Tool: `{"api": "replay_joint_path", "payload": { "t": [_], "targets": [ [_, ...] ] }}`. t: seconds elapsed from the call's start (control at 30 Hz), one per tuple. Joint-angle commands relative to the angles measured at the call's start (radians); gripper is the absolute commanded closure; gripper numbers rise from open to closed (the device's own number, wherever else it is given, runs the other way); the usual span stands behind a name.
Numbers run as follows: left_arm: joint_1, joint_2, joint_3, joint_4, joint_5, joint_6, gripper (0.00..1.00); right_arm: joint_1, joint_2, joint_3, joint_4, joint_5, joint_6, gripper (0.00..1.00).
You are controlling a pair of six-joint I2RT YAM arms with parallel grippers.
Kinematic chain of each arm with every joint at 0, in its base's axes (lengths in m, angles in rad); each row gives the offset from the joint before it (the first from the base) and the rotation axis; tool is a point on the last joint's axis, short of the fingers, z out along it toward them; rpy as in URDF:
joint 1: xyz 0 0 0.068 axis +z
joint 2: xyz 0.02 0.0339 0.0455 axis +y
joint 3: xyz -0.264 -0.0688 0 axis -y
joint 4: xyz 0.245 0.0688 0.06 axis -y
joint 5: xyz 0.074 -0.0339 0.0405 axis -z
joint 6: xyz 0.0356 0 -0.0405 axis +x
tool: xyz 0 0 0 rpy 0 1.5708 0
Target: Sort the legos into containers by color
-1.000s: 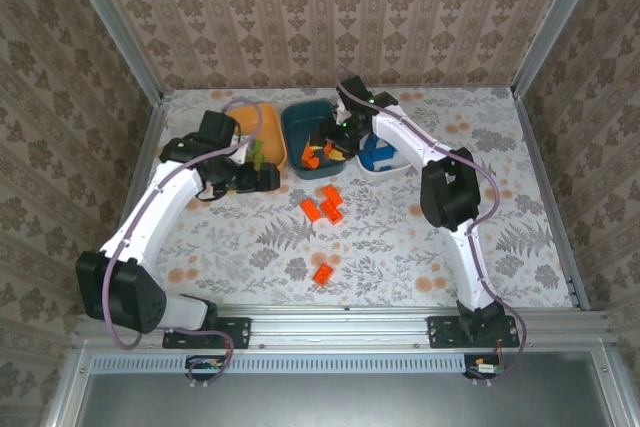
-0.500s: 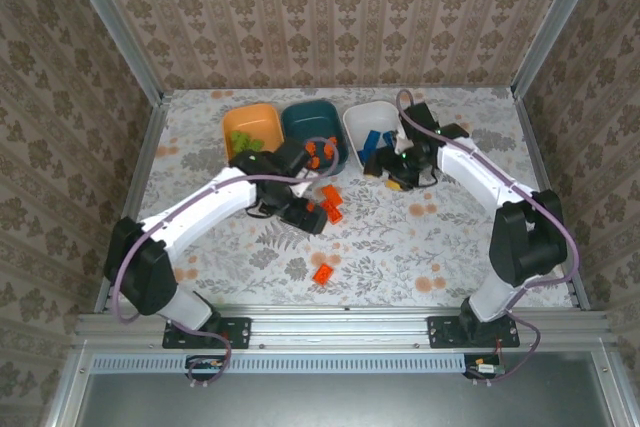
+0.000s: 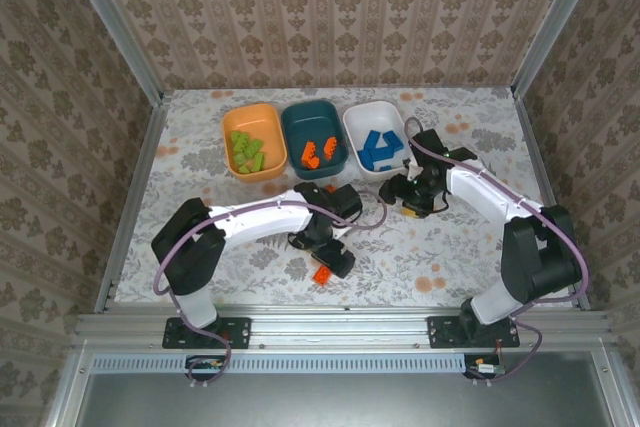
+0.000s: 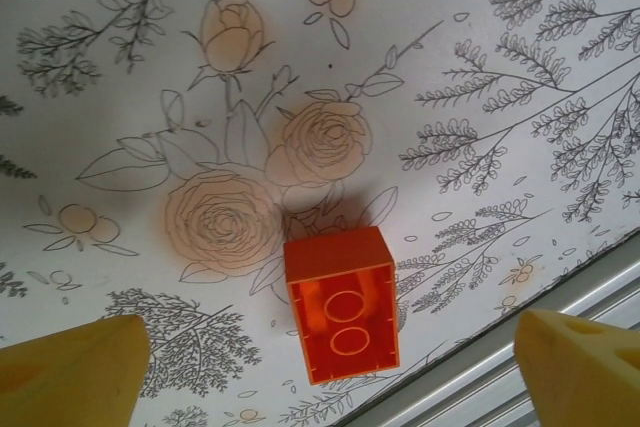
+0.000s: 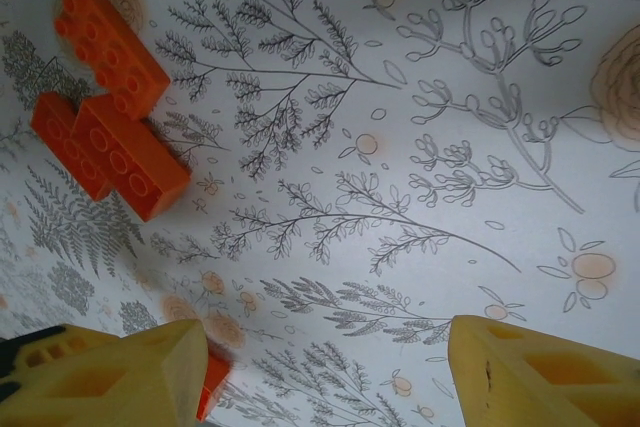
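From above, my left pincer (image 3: 333, 255) covers part of an orange brick (image 3: 322, 275) near the front of the worktop (image 3: 450, 267), and I can't tell there whether the two touch. On the left wrist camera its yellow fingertips (image 4: 70, 372) are cropped by the bottom corners. The right pincer (image 5: 325, 357) has its fingers (image 5: 110, 382) cut by the lower edge too. An orange sliver (image 5: 212, 385) sits mostly behind one finger, too little to identify. The green pieces (image 3: 246, 150) in the orange bowl (image 3: 255, 107) are too small for me to count.
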State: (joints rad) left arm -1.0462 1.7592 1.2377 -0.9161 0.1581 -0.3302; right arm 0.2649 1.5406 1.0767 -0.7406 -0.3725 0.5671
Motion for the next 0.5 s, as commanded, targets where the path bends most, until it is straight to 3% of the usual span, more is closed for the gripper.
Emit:
{"api": "replay_joint_path", "payload": {
  "t": [0.0, 0.2, 0.47],
  "targets": [
    [-0.003, -0.004, -0.002, 0.012, 0.022, -0.037, 0.09, -0.015, -0.031, -0.025, -0.025, 0.017, -0.034, 0.34],
    [-0.014, 0.017, -0.031, 0.040, 0.085, -0.064, 0.26, -0.036, -0.042, -0.044, -0.026, 0.009, -0.044, 0.33],
    [-0.034, 0.018, -0.038, 0.030, 0.049, -0.104, 0.23, -0.051, -0.042, -0.045, -0.030, 0.006, -0.061, 0.33]
  ]
}}
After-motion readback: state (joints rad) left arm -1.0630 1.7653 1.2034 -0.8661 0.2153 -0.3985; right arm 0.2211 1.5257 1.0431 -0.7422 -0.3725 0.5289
